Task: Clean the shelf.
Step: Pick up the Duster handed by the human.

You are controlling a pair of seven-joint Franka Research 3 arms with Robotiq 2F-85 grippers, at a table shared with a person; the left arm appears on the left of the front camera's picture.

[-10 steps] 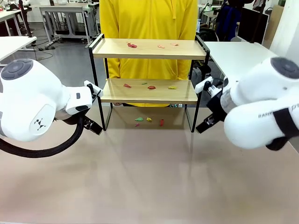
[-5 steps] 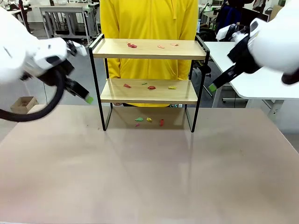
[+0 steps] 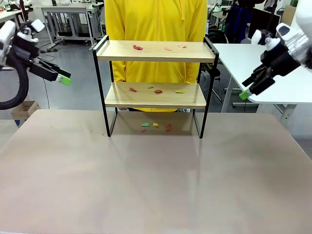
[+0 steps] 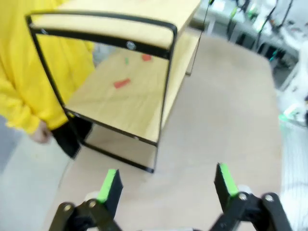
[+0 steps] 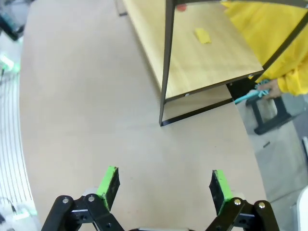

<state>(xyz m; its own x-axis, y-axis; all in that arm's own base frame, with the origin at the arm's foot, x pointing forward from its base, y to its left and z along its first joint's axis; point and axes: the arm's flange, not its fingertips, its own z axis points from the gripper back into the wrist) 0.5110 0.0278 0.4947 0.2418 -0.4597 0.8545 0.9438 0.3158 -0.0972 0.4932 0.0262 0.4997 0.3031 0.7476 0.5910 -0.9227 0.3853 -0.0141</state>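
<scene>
At the shelf's [image 3: 195, 51] nine o'clock, the left gripper [image 3: 62, 79] sits farther out than before; the right gripper [image 3: 244, 94] likewise at three; both gape empty.

A tan bench [image 3: 156, 185] stands on a grey floor [image 3: 78, 97], with a white table [image 3: 243, 58] on the right, desks [image 3: 68, 12] far back and a brown box [image 3: 23, 109] on the left.

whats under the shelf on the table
On the table under the shelf lie a few small scraps: green, yellow and red, loosely grouped near the middle. The lower board leaves the farthest strip of table in view, and no scraps are there.
</scene>
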